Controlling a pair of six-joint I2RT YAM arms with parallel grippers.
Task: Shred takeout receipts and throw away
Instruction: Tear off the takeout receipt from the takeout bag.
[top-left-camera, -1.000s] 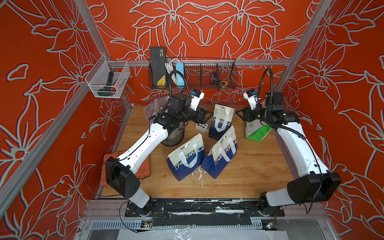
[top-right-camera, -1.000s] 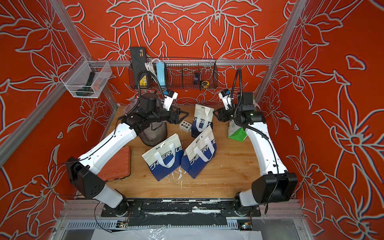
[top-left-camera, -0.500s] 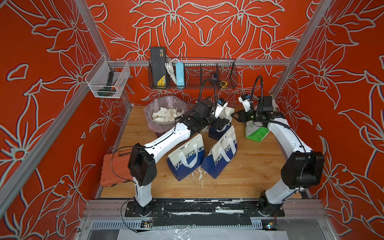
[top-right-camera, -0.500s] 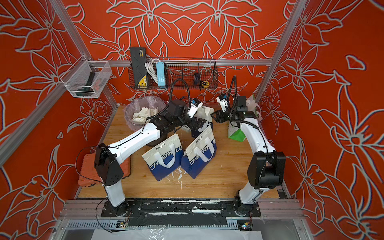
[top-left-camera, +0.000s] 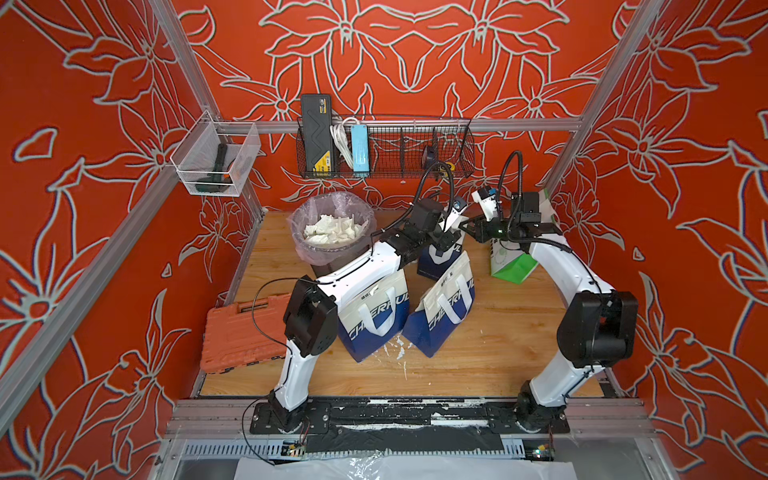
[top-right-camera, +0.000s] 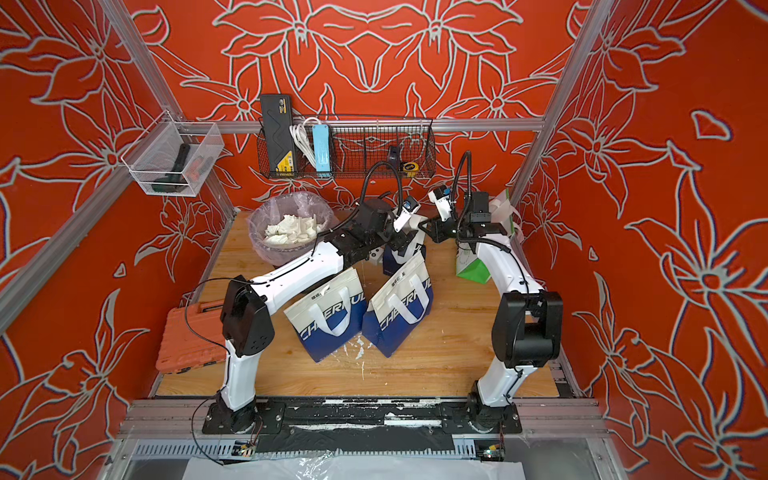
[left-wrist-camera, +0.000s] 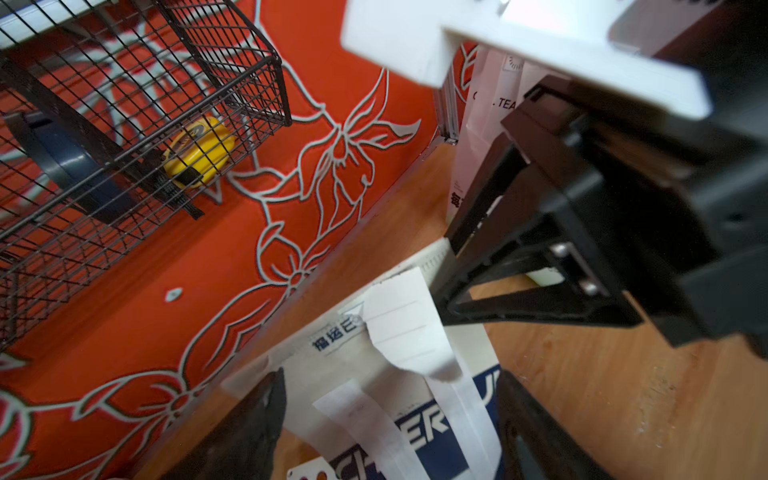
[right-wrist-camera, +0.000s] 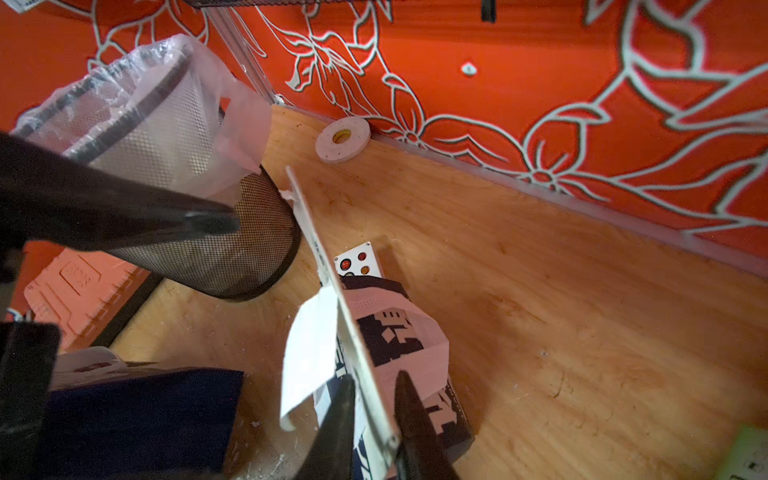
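The right claw (right-wrist-camera: 370, 419) just pinched the bag (right-wrist-camera: 319, 249) by its rim, seemingly steadying it; the left claw (left-wrist-camera: 390, 374), spread, now nears the bag's receipt (left-wrist-camera: 405, 328).

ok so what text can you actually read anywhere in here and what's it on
"CHERRUL": blue face of the front bag under the left arm, and of the neighbour bag
"福运": white band of the back bag, left wrist view; next character unclear
"TEA": white-and-green bag, letters before it hidden
receipt: only faint grey lines, no words readable
black box label: too small to read
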